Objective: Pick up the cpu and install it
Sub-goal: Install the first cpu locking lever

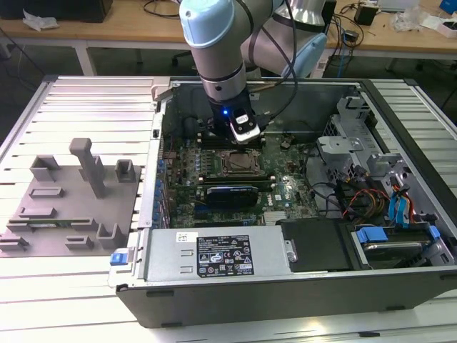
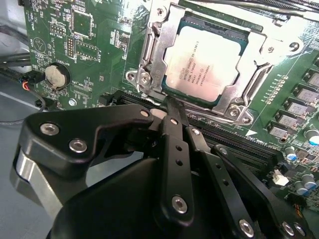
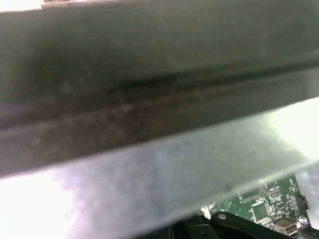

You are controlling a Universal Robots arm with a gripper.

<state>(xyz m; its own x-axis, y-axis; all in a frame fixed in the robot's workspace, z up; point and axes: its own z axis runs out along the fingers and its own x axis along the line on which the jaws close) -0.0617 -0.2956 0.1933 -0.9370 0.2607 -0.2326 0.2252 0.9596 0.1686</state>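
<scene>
Already, in the exterior view, your arm hangs over the open computer case, its gripper just above the motherboard socket; the grey fixture plate lies well apart toward the exterior view's left.

In the second wrist view the cpu sits flat inside the socket's metal frame, so it looks seated. Your gripper is clenched on nothing, fingers together, tips beside the frame's edge. A coin battery sits nearby.

In the first wrist view a blurred grey surface blocks your sight.
</scene>
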